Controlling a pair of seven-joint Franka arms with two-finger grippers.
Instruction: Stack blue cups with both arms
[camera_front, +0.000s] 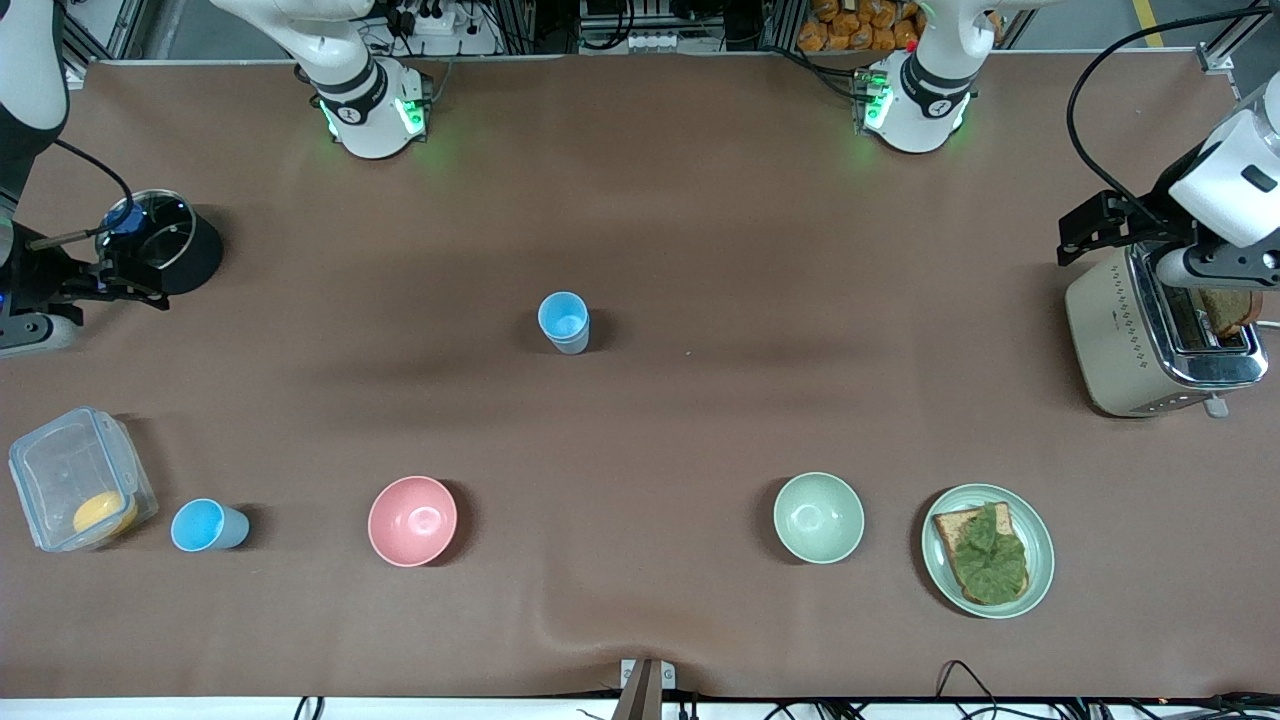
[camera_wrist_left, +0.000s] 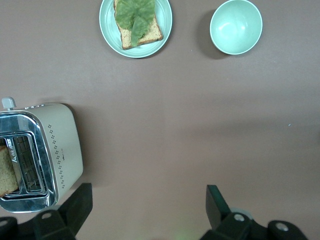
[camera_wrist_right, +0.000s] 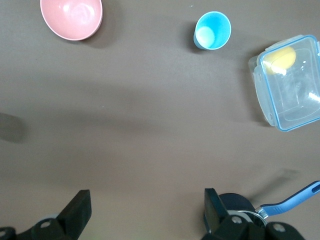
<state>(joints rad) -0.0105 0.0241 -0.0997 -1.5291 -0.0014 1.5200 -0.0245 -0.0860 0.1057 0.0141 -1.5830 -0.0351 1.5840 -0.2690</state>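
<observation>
One blue cup (camera_front: 564, 322) stands upright in the middle of the table. A second blue cup (camera_front: 205, 525) stands near the front camera at the right arm's end, beside a clear container; it also shows in the right wrist view (camera_wrist_right: 212, 31). My right gripper (camera_front: 125, 275) is open and empty, up in the air beside a black pot; its fingers stand wide apart in the right wrist view (camera_wrist_right: 147, 207). My left gripper (camera_front: 1100, 228) is open and empty, up beside the toaster, also seen in the left wrist view (camera_wrist_left: 147, 205). Both grippers are well apart from the cups.
A pink bowl (camera_front: 412, 520) and a green bowl (camera_front: 818, 517) stand near the front camera. A plate (camera_front: 1040, 545) holds toast with lettuce. A toaster (camera_front: 1150, 335) stands at the left arm's end. A clear container (camera_front: 75, 480) and black pot (camera_front: 165, 240) stand at the right arm's end.
</observation>
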